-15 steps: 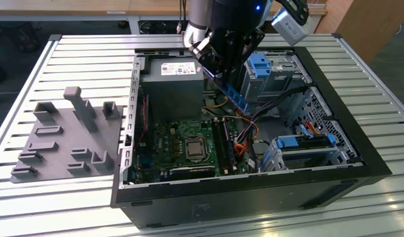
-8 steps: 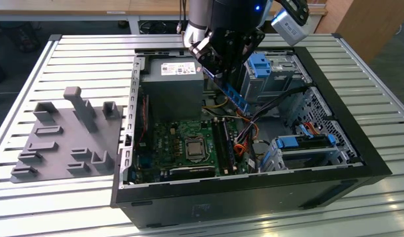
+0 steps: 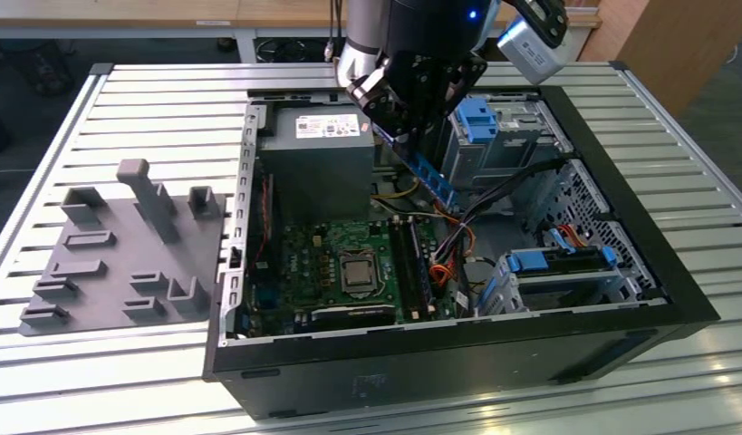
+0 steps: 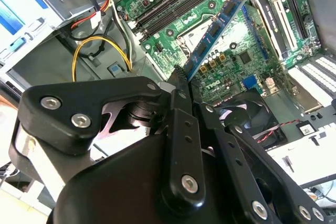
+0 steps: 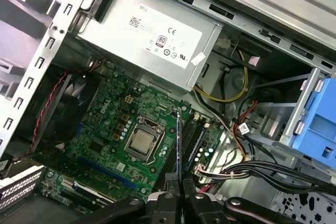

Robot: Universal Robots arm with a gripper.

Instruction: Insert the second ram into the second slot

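We see the slatted metal desk carrying an open black computer case, with its green motherboard facing up. Over the case's interior hangs the tool, closed tight near the middle of the second ram, a thin blue stick. The ram slants down toward the board, in the air above the dark memory slots beside the processor socket, and is not seated in any of them.

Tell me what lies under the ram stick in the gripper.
Below the second ram, held by the gripper, lies the motherboard with its processor socket and memory slots. The board directly behind the stick is hidden.
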